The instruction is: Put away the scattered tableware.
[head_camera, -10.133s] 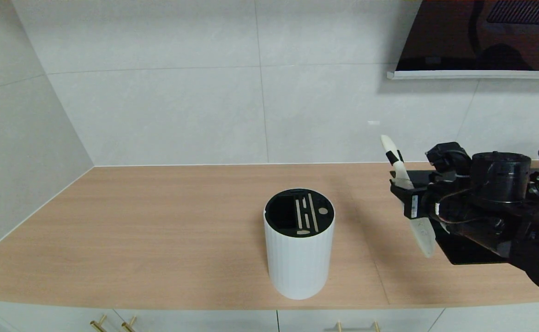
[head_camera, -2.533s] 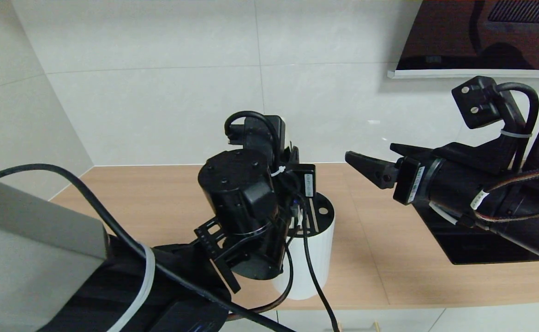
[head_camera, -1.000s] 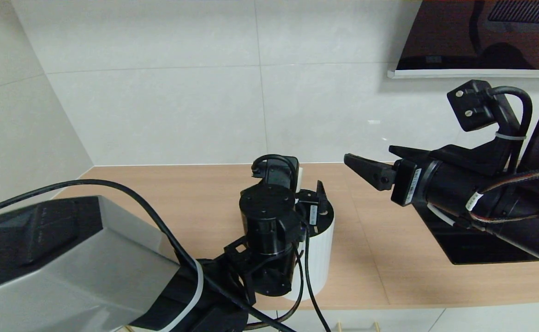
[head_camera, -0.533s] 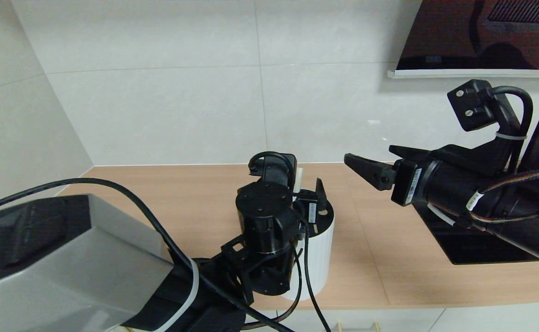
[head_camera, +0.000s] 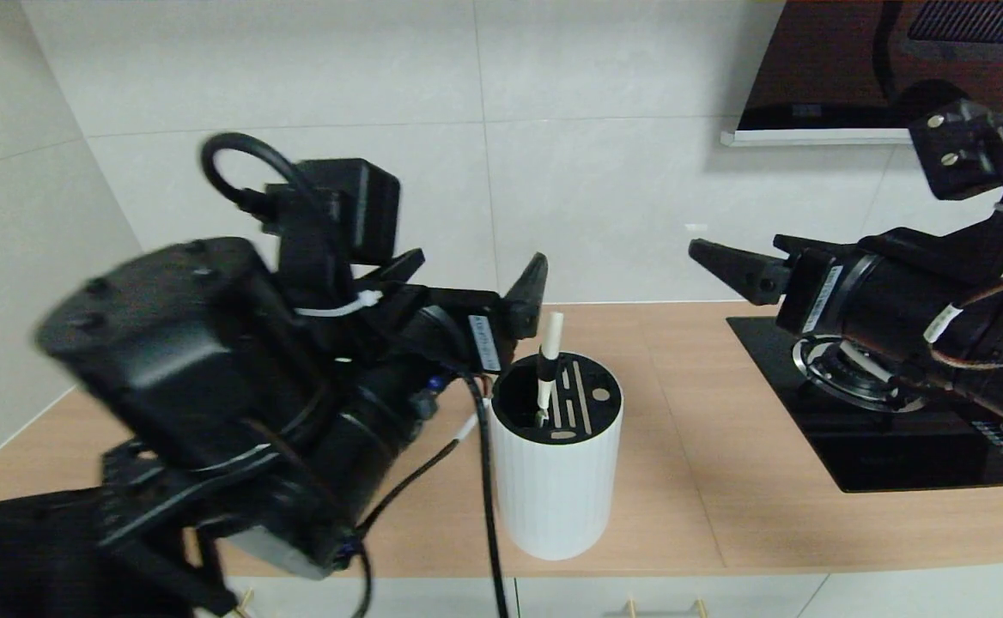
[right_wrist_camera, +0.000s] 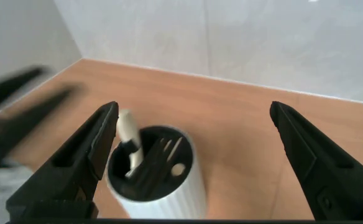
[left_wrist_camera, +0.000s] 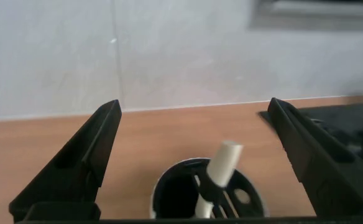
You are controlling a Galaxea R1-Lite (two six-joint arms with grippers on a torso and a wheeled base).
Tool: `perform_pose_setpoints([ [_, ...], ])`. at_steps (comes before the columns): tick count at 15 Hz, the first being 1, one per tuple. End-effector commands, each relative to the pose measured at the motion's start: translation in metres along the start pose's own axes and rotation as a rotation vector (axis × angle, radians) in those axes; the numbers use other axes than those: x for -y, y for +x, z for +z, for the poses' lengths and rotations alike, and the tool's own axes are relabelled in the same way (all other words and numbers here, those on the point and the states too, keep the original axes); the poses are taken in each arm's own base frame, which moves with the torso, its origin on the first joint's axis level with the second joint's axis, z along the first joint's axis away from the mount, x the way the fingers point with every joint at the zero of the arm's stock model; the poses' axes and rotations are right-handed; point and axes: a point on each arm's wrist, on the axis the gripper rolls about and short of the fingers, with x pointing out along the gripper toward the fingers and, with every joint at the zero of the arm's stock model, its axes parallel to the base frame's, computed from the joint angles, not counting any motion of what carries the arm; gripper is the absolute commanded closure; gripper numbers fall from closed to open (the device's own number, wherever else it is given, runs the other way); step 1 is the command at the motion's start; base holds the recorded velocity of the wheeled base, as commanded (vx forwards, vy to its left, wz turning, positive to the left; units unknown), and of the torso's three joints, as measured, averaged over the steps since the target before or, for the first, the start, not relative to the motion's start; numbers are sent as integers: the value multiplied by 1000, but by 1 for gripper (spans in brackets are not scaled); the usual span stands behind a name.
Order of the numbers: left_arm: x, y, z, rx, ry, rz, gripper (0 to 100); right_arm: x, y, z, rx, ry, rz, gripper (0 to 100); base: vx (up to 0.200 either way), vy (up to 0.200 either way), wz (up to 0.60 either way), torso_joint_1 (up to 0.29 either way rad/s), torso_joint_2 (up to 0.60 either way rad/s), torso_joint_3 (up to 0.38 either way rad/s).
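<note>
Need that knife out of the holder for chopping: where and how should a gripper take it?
Take the knife by its white handle tip, the one part standing clear above the holder. Come from above, jaws either side, and pull along its slight lean; the blade is sunk inside.

Bright, even, diffuse light across the wall tiles (head_camera: 295, 215), with one small glint on them. The knife holder (head_camera: 557, 489) casts only a faint, soft-edged shadow on the counter (head_camera: 708, 515), on its right side. The range hood (head_camera: 854, 69) is glossy and mirrors dark shapes; the hob (head_camera: 896, 463) shows dull sheen. In my head view the left arm (head_camera: 209, 386) is smeared and the counter's front edge bows slightly. Both wrist views look soft, and the knife handle (right_wrist_camera: 128, 134) is blurred.
</note>
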Motion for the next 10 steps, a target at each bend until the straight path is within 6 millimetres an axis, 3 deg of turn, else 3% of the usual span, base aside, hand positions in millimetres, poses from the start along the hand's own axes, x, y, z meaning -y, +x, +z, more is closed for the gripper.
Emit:
perform_pose_setpoints([
  [1,-56,-56,43,41,-11,-32,0,12,-22,17,65,4,-38,0,0,0,0,0,0,0],
  [2,-70,-67,50,52,-22,6,0,22,-34,17,76,-9,-80,0,0,0,0,0,0,0],
  [3,-73,-69,52,56,-25,14,0,24,-38,18,80,-14,-86,0,0,0,0,0,0,0],
  [4,-90,-94,62,96,-38,64,0,36,-71,13,91,-69,-140,0,0,0,0,0,0,0],
  [5,-98,-109,63,101,-35,84,0,40,-90,12,111,-80,-157,0,0,0,0,0,0,0],
  [7,-121,-159,55,37,4,152,0,46,-140,5,169,-89,-206,0,0,0,0,0,0,0],
  [8,-126,-174,52,14,16,172,0,47,-155,3,185,-92,-221,0,0,0,0,0,0,0],
  [9,-136,-210,47,-17,35,218,0,46,-191,-3,216,-96,-241,0,0,0,0,0,0,0],
  [10,-140,-233,44,-20,42,242,0,45,-214,-12,205,-96,-247,0,0,0,0,0,0,0],
])
